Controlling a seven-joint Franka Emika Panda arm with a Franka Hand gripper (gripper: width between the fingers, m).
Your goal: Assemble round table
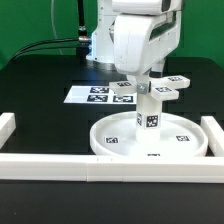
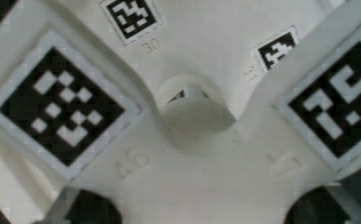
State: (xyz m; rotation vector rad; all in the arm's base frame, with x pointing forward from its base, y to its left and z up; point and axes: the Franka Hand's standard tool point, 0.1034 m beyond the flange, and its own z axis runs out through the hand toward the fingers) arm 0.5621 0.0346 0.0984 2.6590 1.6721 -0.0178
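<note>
- Exterior view: the round disc (image 1: 150, 140) is lying against the border rail (image 1: 120, 163) at the front of the table. The post (image 1: 149, 112) is standing upright at its centre, and the cross-shaped piece (image 1: 152, 87) is sitting on the post's top, arms level. The gripper (image 1: 138, 78) is hanging directly above it; the marker board (image 1: 98, 96) is lying behind.
- Wrist view: the cross-shaped piece (image 2: 191, 118) is filling the frame, hub centred between the dark fingertips (image 2: 92, 207). Jaws appear narrow about the hub; they are gripping it.

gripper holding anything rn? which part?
Yes, the cross-shaped piece. The gripper sits right over the cross-shaped piece, which tops the post standing on the round disc; the jaws are closed on its hub.
</note>
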